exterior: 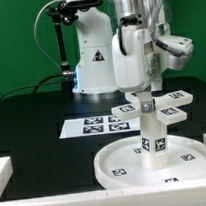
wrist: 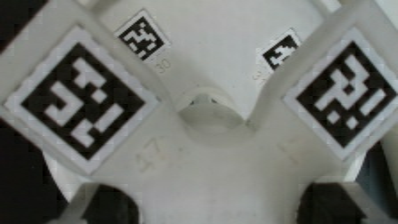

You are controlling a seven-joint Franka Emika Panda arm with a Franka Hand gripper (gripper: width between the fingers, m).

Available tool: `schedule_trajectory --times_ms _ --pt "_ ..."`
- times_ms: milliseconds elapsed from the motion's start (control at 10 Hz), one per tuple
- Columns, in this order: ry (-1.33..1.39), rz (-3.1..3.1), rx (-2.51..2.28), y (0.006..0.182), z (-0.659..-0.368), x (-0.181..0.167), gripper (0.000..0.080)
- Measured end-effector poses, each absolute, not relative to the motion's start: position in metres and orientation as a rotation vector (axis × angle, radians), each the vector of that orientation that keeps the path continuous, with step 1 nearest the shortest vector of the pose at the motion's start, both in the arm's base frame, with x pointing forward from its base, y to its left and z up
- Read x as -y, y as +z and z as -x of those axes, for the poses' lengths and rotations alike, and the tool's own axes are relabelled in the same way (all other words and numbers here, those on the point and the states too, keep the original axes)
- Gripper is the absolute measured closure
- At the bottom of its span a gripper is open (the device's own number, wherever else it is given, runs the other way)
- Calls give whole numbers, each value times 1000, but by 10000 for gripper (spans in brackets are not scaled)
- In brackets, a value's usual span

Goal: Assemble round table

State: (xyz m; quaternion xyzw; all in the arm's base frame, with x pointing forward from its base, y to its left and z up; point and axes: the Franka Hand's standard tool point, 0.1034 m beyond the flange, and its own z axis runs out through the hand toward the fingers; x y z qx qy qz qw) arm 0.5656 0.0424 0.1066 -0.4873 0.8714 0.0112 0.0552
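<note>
Exterior view: we are seeing no readable words, only black-and-white square tags on the white parts, plus a small dark logo on the arm's white base (exterior: 96,59) that we are not managing to read. The large round disc (exterior: 121,160) is lying on the black table (exterior: 31,112), the short cylinder leg (exterior: 152,132) is standing upright on its middle, and the cross-shaped piece (exterior: 159,107) is sitting on top of the leg. The gripper (exterior: 141,88) is hanging right over the cross, blocking its centre; the fingers are about half open. The marker board (exterior: 85,124) is lying flat behind the disc. A white wall (exterior: 19,203) is crossing the foreground. In the wrist view the tagged cross arms (wrist: 80,95) are filling the frame, dark fingertips (wrist: 98,205) at the edge.
</note>
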Motion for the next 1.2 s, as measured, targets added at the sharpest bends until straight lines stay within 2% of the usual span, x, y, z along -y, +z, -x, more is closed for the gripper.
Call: schedule_trajectory --times_ms 500,600,700,800,900,1100,1200 --pt "31 1226 -2682 103 -564 -39 356" --pt "35 1251 -2671 102 -563 -40 327" --pt "34 1267 -2664 102 -563 -41 205" --pt "34 1287 -2654 102 -563 -41 205" --pt "55 1366 -2614 108 -562 -42 162" --pt "84 1431 -2556 127 -565 -42 152" --pt "80 1451 -2546 125 -564 -42 150"
